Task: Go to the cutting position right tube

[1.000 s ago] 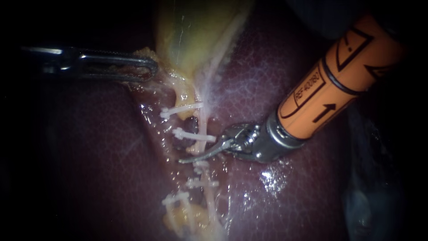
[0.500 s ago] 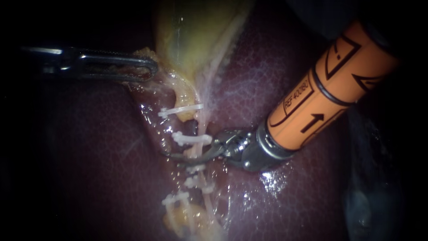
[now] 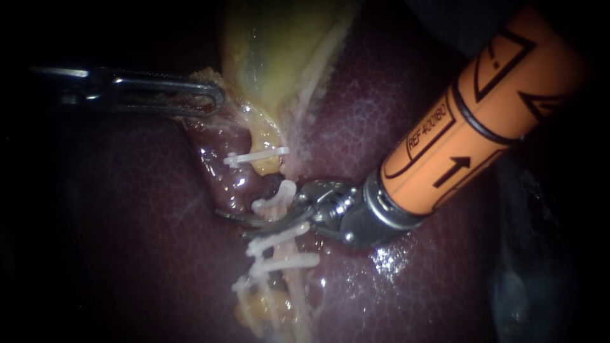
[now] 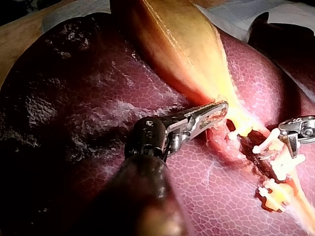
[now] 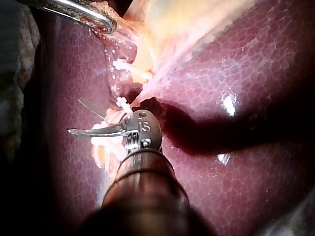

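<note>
While the right instrument (image 3: 230, 223) had its end effector at the clipped stretch, what counted was how its blades lay to the right tube (image 3: 292, 286). That tube ran down the endoscope view from the gallbladder (image 3: 273, 57) over the liver (image 3: 381, 127), its long axis roughly top to bottom. The shaft came in from the upper right, and the curved blades pointed leftward across the tube, close to a right angle. The blades stood apart with a clear gap, plainest in the right wrist view, and sat between an upper clip (image 3: 274, 198) and a lower clip (image 3: 279, 236). The tube appeared to pass through that gap, but whether either blade touched it could not be made out. The left instrument (image 3: 213, 96) was well apart, up beside the gallbladder's neck, its end effector closed on a fold of gallbladder tissue. By this the right instrument was the nearer one, and any correction looked small, along the tube between the clips.
</note>
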`<state>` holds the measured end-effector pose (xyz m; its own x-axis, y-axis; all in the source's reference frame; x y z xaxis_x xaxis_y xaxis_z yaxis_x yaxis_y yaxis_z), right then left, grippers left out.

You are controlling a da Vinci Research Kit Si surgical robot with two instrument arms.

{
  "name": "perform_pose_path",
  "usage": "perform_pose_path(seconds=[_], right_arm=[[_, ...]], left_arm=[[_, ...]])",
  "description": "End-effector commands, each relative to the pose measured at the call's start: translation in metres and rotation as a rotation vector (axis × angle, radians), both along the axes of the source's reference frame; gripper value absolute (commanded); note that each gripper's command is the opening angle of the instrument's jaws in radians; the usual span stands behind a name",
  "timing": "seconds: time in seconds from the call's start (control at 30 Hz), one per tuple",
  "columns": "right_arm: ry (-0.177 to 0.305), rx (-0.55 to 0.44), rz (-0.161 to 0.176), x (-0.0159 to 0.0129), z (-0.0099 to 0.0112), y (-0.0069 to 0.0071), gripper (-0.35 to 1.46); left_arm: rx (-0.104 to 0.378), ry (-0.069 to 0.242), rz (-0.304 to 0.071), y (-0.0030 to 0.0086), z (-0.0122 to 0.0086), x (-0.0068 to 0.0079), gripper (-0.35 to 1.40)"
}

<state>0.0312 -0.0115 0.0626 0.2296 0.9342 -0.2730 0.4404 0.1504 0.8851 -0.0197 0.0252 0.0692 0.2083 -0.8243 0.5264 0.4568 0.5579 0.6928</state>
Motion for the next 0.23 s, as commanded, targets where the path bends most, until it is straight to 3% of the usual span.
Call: perform_pose_path(seconds=[0.03, 0.23], right_arm=[[-0.001, -0.001, -0.001, 0.0, 0.0002, 0.0, 1.18], [-0.001, -0.001, -0.001, 0.0, 0.0002, -0.0001, 1.18]], left_arm=[[0.002, -0.002, 0.002, 0.0, 0.0, 0.0, -0.35], [0.005, -0.01, 0.01, 0.0, 0.0, 0.0, -0.35]])
